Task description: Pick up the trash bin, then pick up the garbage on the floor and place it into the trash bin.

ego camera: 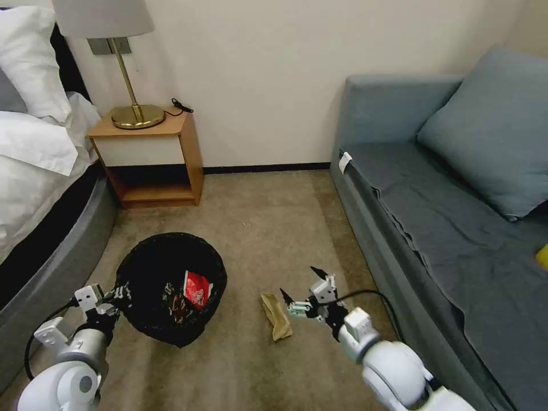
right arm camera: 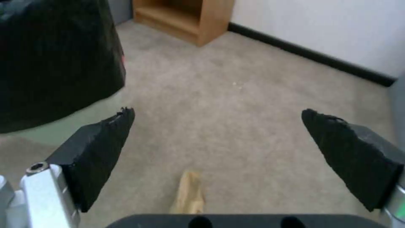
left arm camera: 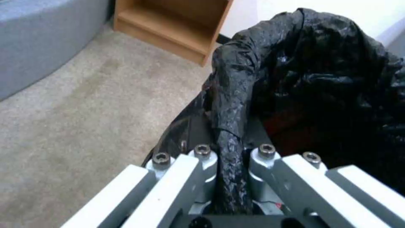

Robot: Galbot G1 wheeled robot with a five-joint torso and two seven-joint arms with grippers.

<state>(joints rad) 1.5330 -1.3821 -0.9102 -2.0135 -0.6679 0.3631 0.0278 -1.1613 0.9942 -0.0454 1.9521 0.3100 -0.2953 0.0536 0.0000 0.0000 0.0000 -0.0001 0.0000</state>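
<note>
On carpet btwn bed & sofa, left hand (ego camera: 114,297) clamps trash bin (ego camera: 171,285) rim, wrappers inside. Right hand (ego camera: 302,285) gapes wide over tan paper (ego camera: 276,315). Risk: thin bag slips, bin tips; flat paper may evade pinch.

glossy crinkled plastic bin liner (left arm camera: 303,63), seemingly paper scrap (ego camera: 275,315)

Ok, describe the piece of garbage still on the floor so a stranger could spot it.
Start at the grey sofa and look down to the carpet between it and the trash bin. There lies the crumpled tan paper, just left of the right gripper; it is the one piece outside the bin.
</note>
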